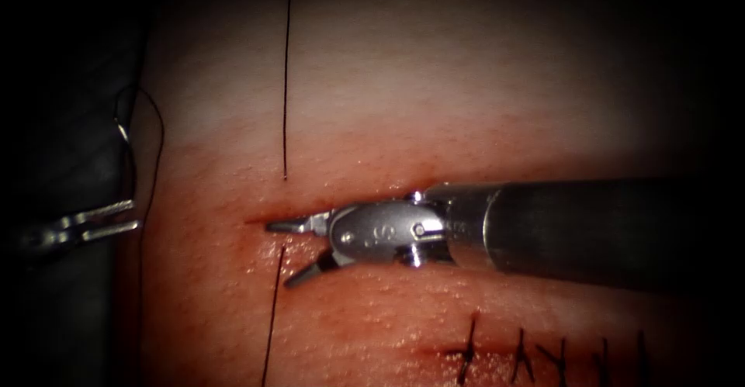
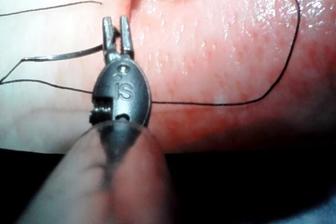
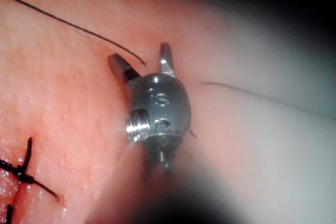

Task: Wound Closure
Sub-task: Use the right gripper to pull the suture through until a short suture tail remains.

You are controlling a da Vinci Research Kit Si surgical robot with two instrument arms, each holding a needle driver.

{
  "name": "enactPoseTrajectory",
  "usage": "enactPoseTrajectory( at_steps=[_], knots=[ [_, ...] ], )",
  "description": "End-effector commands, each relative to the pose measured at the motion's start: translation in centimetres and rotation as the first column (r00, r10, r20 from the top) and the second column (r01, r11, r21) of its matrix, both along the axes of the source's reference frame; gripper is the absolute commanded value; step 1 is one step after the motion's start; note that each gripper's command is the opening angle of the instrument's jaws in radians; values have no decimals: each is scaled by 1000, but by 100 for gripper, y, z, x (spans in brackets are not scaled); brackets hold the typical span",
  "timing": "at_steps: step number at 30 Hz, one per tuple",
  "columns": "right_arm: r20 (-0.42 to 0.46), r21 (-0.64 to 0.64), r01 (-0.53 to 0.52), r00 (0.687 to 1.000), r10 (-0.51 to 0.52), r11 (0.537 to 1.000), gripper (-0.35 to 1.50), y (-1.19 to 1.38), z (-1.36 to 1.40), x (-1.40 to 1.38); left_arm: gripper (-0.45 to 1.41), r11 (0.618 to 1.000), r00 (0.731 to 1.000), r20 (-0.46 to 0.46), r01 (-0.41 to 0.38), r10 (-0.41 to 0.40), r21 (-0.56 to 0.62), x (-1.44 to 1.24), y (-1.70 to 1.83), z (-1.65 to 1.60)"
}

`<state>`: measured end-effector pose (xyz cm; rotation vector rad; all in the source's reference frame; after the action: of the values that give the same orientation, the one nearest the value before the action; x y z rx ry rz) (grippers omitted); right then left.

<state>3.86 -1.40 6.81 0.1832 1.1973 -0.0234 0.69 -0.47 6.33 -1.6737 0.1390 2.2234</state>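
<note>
A: Where is the right arm's tool [image 1: 291,251]?

B: It comes in from the right of the endoscope frame and its tip sits at the centre, over the left end of the cut [image 1: 268,220] in the tissue [image 1: 434,108]. Its 2 jaws are spread wide, one along the cut, one angled down and left. They hold nothing.

A: And the thread [image 1: 285,77]?

B: One strand runs straight down from the top edge and ends just above the cut. Another strand leaves the tissue just below the cut, between the spread jaws, and runs to the bottom edge.

A: The left arm's tool [image 1: 116,220]?

B: At the far left edge, off the tissue's side, jaws pointing right. In the left wrist view its jaws [image 2: 117,35] stand nearly parallel and grip the curved needle [image 2: 65,55] close to one end. The needle lies out of the tissue, and thread trails from its other end.

A: Anything else?

B: A row of finished stitches [image 1: 543,352] at the lower right, and red fluid [image 1: 225,271] wetting the tissue around the cut.
</note>
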Motion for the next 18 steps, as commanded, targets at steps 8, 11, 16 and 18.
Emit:
enactPoseTrajectory(
  at_steps=[8, 11, 16, 18],
  knots=[
    [12, 17, 96, 995, -96, 995, -35, -14, -10, -13, -45, 1000, 1000, 0, 0, 0, -1, -5, 0, 6],
    [-6, 13, 122, 993, -122, 992, -35, -37, -38, -19, -45, 1000, 1000, 1, -1, 1, -1, -4, -1, 7],
    [-37, 6, 169, 985, -169, 986, -35, -83, -76, -22, -45, 1000, 1000, 2, -2, 2, -2, -4, -1, 8],
    [-35, 15, 192, 981, -192, 981, -35, -103, -85, -21, -45, 1000, 1000, 2, -2, 2, -2, -4, -1, 8]
  ],
)
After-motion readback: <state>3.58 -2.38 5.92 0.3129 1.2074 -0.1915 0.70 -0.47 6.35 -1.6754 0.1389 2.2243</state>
